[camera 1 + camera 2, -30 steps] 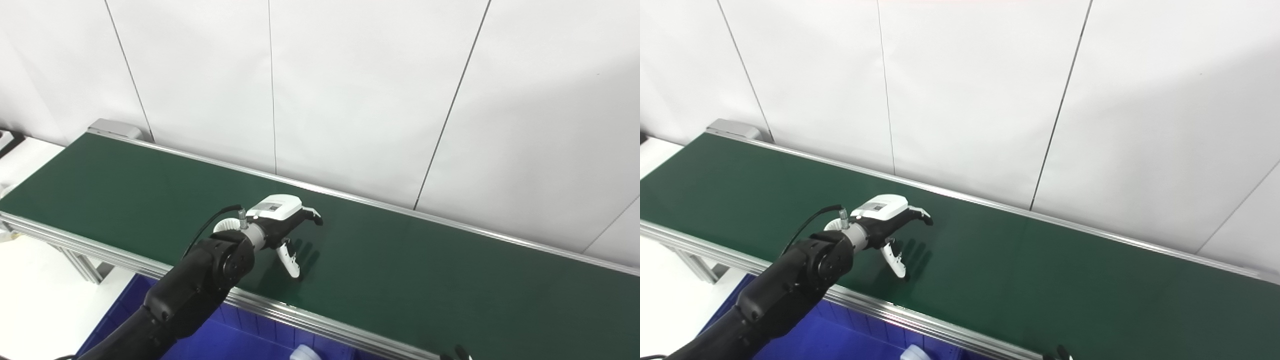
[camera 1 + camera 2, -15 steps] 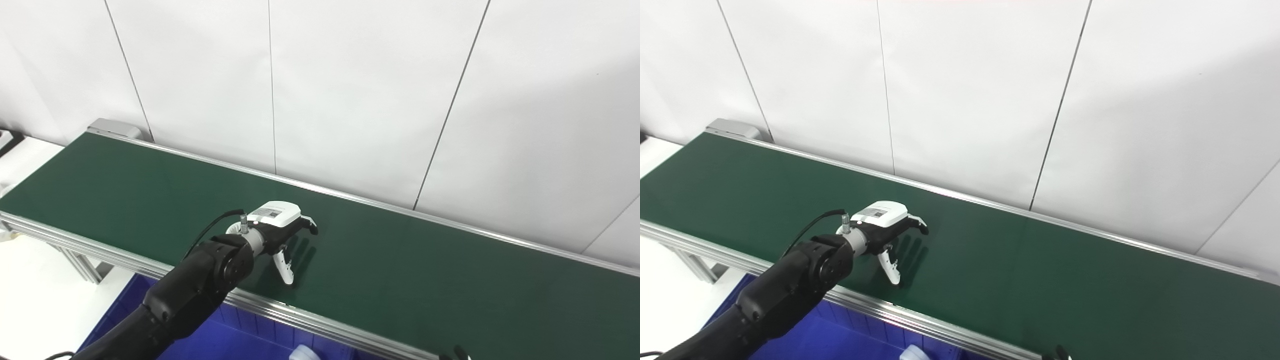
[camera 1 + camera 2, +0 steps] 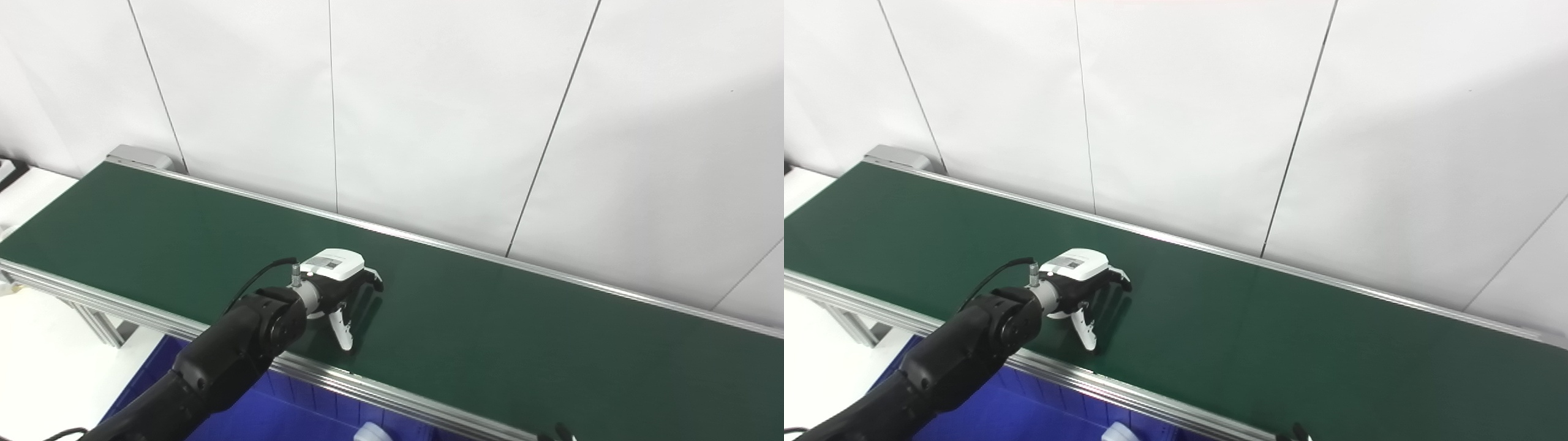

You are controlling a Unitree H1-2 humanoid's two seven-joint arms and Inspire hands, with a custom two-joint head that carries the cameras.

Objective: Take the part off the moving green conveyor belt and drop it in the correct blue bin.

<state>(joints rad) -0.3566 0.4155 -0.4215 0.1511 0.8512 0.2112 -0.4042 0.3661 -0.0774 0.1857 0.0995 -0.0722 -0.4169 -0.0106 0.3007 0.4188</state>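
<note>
1. Reaching in from the lower left, the left arm crosses the front edge of the green conveyor belt point(image 3: 520, 343), which runs from the far left corner down to the right along a white panelled wall point(image 3: 429, 110).
2. Above the belt, close to its front edge and left of its middle, the left hand point(image 3: 339, 283) hovers palm down, its white back facing up.
3. Its dark fingers point(image 3: 375, 282) are close together and curl down toward the belt. The white thumb point(image 3: 343, 334) angles down toward the belt surface near the front rail. Nothing can be seen held between them.
4. A small white shape point(image 3: 316, 314) shows just under the wrist, on or right above the belt. It may be the part, but the hand hides most of it and I cannot tell for sure. No other loose piece lies on the visible belt.
5. Below the front rail, at the lower left, sits a blue bin point(image 3: 294, 416), partly covered by the arm.
6. A pale rounded object point(image 3: 370, 433) peeks up at the bottom edge inside the bin.
7. Farther right, only dark fingertips of the right hand point(image 3: 558, 432) clear the bottom edge, so whether that hand is spread or closed cannot be told.
</note>
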